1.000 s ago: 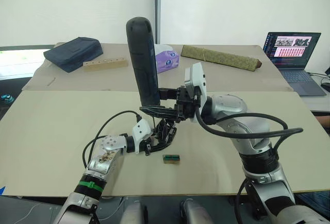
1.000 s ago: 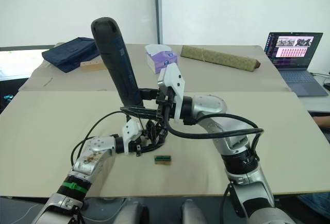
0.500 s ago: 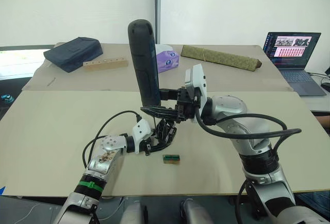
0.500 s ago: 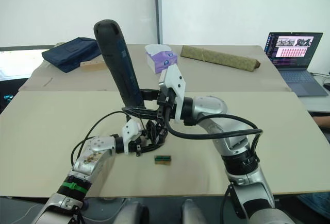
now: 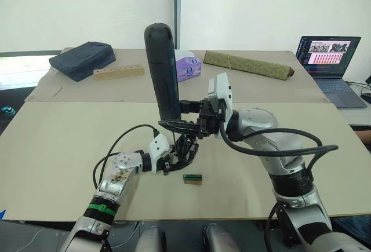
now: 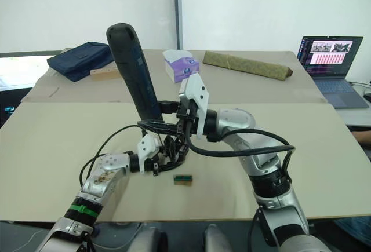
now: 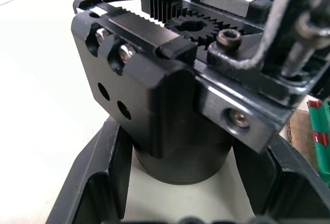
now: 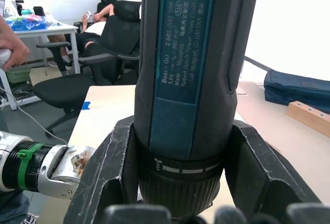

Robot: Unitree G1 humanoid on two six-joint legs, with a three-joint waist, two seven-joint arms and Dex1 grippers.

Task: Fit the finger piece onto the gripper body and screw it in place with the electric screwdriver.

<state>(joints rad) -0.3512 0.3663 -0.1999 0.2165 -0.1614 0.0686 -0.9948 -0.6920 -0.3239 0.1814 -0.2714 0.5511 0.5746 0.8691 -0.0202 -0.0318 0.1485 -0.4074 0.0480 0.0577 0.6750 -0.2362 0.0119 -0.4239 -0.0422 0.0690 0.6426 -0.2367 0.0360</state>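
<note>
Two grippers meet near the middle of the table (image 5: 69, 142); the right gripper (image 5: 184, 116) is clamped round the lower barrel of the electric screwdriver (image 5: 162, 69), and the right wrist view shows both fingers (image 8: 108, 177) pressed against its collar; the left gripper (image 5: 171, 160) holds the gripper body (image 7: 170, 105) down on the table, its fingers closed against the sides of the round base.

The relation that matters is vertical; the screwdriver's long axis stands nearly upright, its rounded end high and leaning slightly to the far left, its bit pointing down at the gripper body directly beneath; in the left wrist view a thin metal shaft (image 7: 304, 44) comes down by a socket screw (image 7: 229, 39) on the top bracket, though whether it is seated cannot be told.

Judging by this, the driving step is in hand; the finger piece cannot be singled out among the black parts; a small green block (image 5: 192, 178) lies just on the near side.
</note>
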